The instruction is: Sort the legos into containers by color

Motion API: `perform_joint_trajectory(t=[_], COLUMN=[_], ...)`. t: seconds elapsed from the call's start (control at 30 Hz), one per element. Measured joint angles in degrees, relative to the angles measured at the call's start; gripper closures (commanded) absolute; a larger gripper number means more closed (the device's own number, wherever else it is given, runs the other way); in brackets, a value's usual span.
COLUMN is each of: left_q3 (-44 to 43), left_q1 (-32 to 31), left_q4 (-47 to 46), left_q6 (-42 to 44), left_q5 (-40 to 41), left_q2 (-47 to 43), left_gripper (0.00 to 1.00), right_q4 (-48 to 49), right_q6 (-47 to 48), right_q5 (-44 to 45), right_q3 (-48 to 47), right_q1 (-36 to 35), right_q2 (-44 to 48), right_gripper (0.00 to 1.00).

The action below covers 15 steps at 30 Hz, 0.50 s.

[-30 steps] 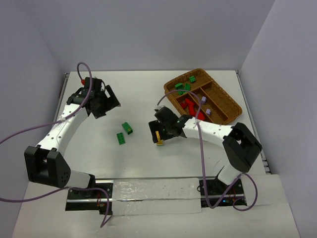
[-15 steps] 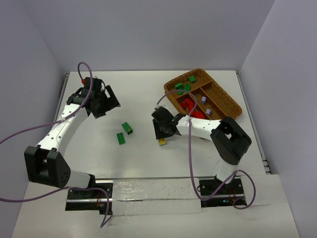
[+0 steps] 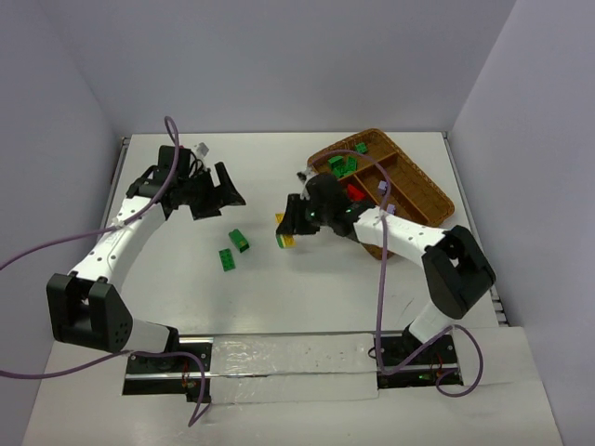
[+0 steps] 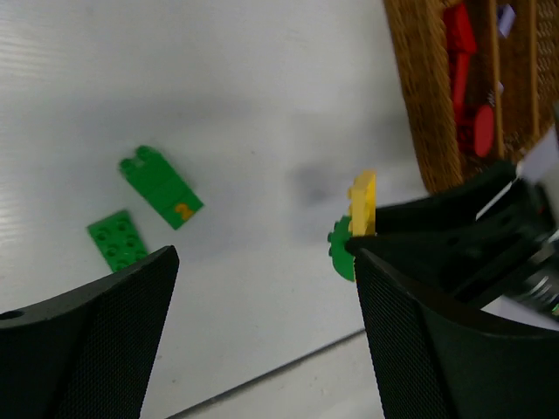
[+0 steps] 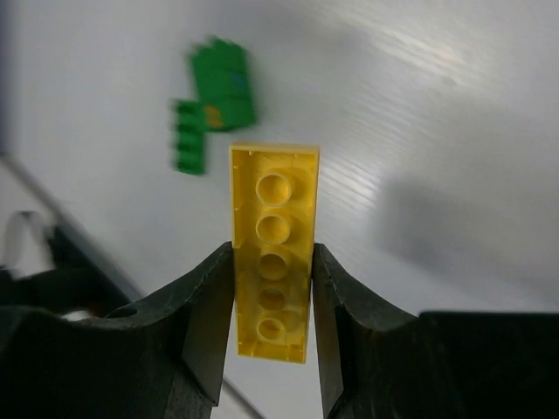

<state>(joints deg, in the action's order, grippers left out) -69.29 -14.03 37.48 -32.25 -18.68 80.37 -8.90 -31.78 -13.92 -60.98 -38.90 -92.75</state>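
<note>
Table: we see a white matte top (image 3: 279, 297), closed in by pale walls at the back and both sides.
Green legos: we count two lying flat left of centre, one (image 3: 240, 241) farther back, the other (image 3: 227, 259) nearer, just beside each other.
Tray: we find a brown wicker tray (image 3: 423, 171) resting at the far right, set askew to the table's edges.
Near edge: we note a pale strip (image 3: 279, 358) lying along it.

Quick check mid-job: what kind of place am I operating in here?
Probably a lab robot test cell: a white table boxed by plain walls, left arm and right arm bolted on, legos and wicker tray as props.
</note>
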Motion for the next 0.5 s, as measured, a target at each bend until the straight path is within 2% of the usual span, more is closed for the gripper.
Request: perform_joint_trajectory(t=[0.17,0.33,0.5], left_q3=[6.3,10.2,12.8], left_q1=[0.1,0.0,0.0], left_q4=[-5.4,-12.0,-21.2], left_q6=[1.7,1.0,-2.2], left_q5=[-13.1,-25.7,-31.4], left_q2=[-3.1,-6.5,-8.8], left_gripper=[0.13,0.13,0.16], right_q4=[22.7,43.2,61.5], right_q6=[-12.6,-27.7,-41.7], right_q5=[-17.2,-25.9,-30.7], right_q3=[5.5,9.8,9.9], right_q1=[9.1,12.0,11.9], right_q2=[2.9,0.5,-4.1], right_gripper=[1.00,1.00,1.00])
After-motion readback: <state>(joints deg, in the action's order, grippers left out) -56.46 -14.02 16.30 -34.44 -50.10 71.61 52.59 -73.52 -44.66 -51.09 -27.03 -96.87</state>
